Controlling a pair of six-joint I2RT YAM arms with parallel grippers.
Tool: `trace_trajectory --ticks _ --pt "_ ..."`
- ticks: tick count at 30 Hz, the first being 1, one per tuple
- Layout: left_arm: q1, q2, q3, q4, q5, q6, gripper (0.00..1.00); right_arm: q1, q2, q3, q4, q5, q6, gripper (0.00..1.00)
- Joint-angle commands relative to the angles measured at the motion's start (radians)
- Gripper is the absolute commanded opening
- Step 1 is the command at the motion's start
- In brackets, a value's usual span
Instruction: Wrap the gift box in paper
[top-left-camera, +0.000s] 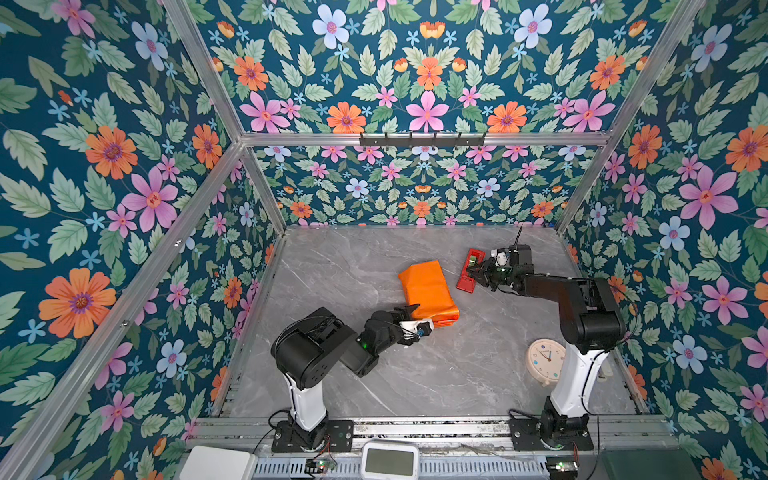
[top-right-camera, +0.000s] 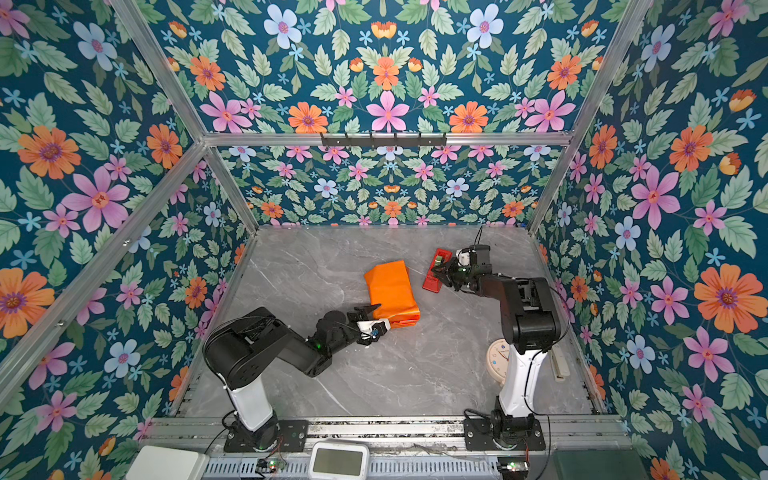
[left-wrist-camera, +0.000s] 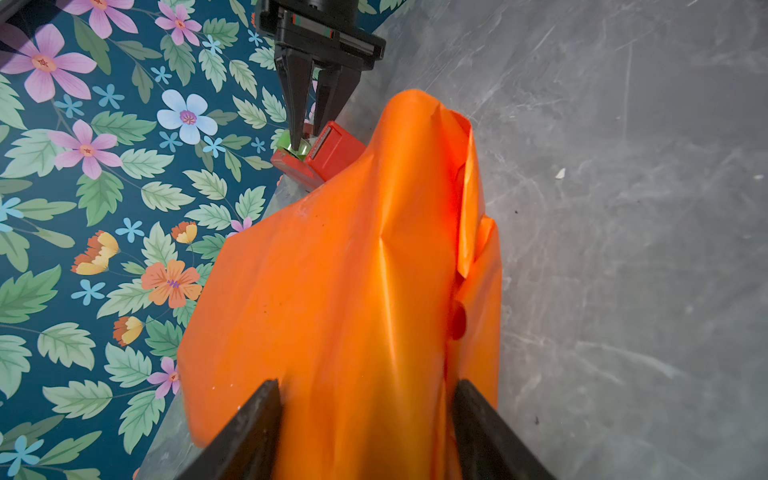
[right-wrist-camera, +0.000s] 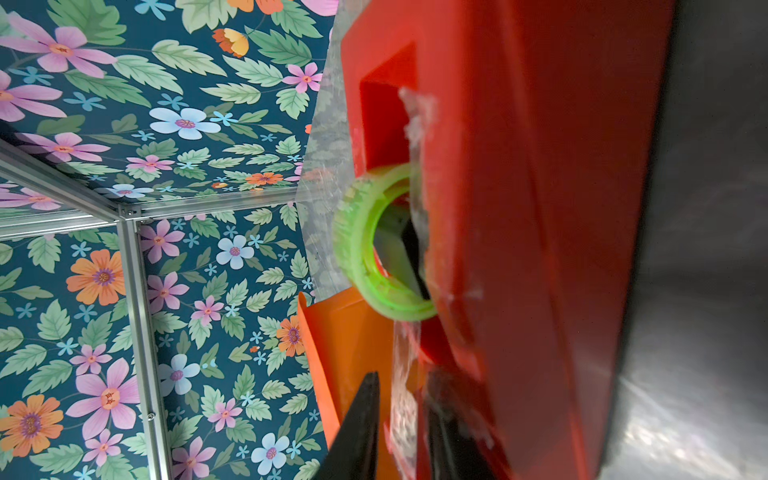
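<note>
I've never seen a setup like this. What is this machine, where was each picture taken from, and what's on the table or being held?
These are two jointed robot arms standing at a grey marble-look table, each ending in pincer-like jaws. The two wide pictures come from one twin-lens camera overhead; the two close-ups come from cameras on each arm's wrist. In the middle lies a bundle of glossy orange paper; whatever it covers is hidden. The left arm has its jaws either side of the bundle's near end; I can't tell whether they squeeze. The right arm reaches a slim red tape dispenser with a green tape roll, jaws nearly together around a clear strip; a pinch isn't certain. A round cream clock lies beside that arm's base.
</note>
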Motion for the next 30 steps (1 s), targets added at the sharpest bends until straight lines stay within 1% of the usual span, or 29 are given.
trace_trajectory --ticks 1,5,10,15,19,24,27,30 --pt "0.000 0.006 0.001 -0.085 -0.007 -0.011 0.67 0.007 0.020 0.002 -0.036 0.000 0.021 0.22" --pt "-0.001 0.006 0.001 -0.085 -0.007 -0.009 0.67 0.007 0.035 0.003 -0.013 -0.009 0.037 0.18" --pt "0.001 0.006 0.002 -0.085 -0.007 -0.009 0.67 0.007 0.041 0.005 0.012 -0.012 0.058 0.10" --pt "-0.001 0.006 0.002 -0.087 -0.007 -0.009 0.67 0.007 0.033 -0.012 0.079 -0.015 0.106 0.00" --pt "-0.001 0.006 0.002 -0.089 -0.007 -0.009 0.67 0.005 0.026 -0.044 0.188 -0.014 0.171 0.00" --pt "-0.001 0.006 0.000 -0.089 -0.006 -0.006 0.67 0.001 0.031 -0.079 0.375 -0.027 0.271 0.00" --pt "-0.001 0.006 0.000 -0.089 -0.007 -0.007 0.67 0.001 0.035 -0.082 0.430 -0.043 0.305 0.00" --pt "-0.002 0.006 0.003 -0.090 -0.007 -0.008 0.67 0.002 0.023 -0.085 0.433 -0.052 0.305 0.00"
